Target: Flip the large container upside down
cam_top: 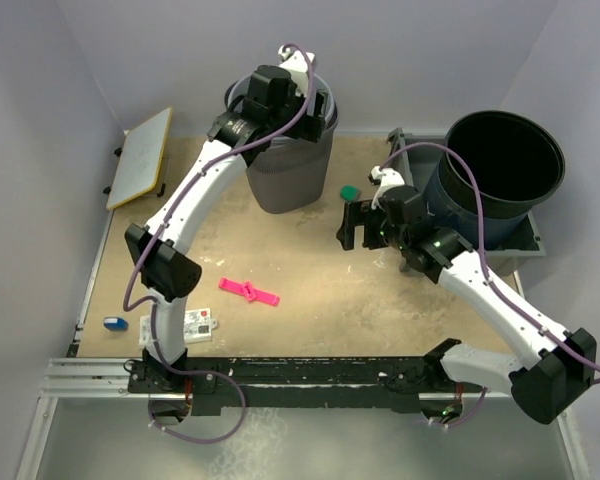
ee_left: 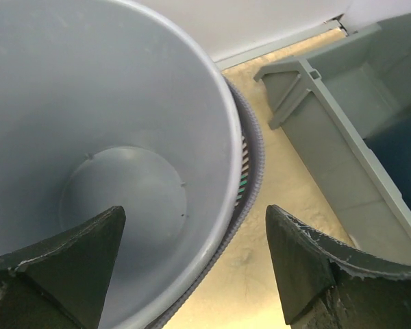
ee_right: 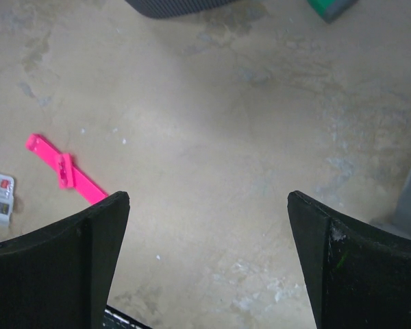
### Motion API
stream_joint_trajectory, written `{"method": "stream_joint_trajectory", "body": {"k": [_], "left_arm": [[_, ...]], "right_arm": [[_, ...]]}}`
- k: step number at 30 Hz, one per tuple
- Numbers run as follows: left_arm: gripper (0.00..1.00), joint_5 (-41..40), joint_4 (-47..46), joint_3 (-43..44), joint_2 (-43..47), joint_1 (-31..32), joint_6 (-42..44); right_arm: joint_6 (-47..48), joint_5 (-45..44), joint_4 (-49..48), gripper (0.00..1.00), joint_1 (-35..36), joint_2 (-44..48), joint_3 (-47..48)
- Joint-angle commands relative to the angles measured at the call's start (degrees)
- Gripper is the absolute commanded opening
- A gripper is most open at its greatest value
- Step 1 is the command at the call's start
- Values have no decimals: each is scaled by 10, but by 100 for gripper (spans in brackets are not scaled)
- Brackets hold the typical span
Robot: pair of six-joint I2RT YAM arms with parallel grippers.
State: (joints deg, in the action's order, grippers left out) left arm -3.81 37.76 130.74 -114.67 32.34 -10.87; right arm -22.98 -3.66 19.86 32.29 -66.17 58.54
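The large grey container [cam_top: 290,175] stands upright at the back centre of the table, mouth up. In the left wrist view I look down into its smooth, empty inside [ee_left: 123,103]; a dark ribbed band runs round the outside of its rim. My left gripper [cam_top: 315,103] is open at the container's right rim, with one finger over the inside and the other outside above the table [ee_left: 195,209], not touching it. My right gripper [cam_top: 355,228] is open and empty, well above bare table right of centre [ee_right: 209,195].
A big black bucket [cam_top: 500,165] sits in a grey tray [cam_top: 525,245] at the back right, and the tray's wall shows in the left wrist view [ee_left: 329,110]. A pink strip [cam_top: 248,292], a green piece [cam_top: 350,192], a white card [cam_top: 202,321] and a board [cam_top: 140,155] lie around.
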Motion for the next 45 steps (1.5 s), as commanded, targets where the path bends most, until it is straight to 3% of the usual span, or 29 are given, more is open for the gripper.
{"method": "stream_joint_trajectory", "body": {"k": [1,5,11,22,30,37,45], "left_arm": [[80,56,-41,16,-8,2,0],[73,43,-40,25,-29,2,-3],[53,23,-50,30,-44,3,-12],[0,10,-39,7,-11,5,-17],[0,7,-23,-21,56,43,-22],[0,-76,-1,-80,135,132,-7],[0,-101,-9,-131,196,163,-20]], "right_arm": [[-7,-19,18,100,1,34,-25],[-8,-17,23,100,1,33,-31],[-6,-17,25,100,0,29,-19],[-11,-15,24,100,0,32,-25],[-15,-6,5,100,1,22,-24],[-20,-4,0,100,1,10,-14],[-25,-38,2,100,1,37,-21]]}}
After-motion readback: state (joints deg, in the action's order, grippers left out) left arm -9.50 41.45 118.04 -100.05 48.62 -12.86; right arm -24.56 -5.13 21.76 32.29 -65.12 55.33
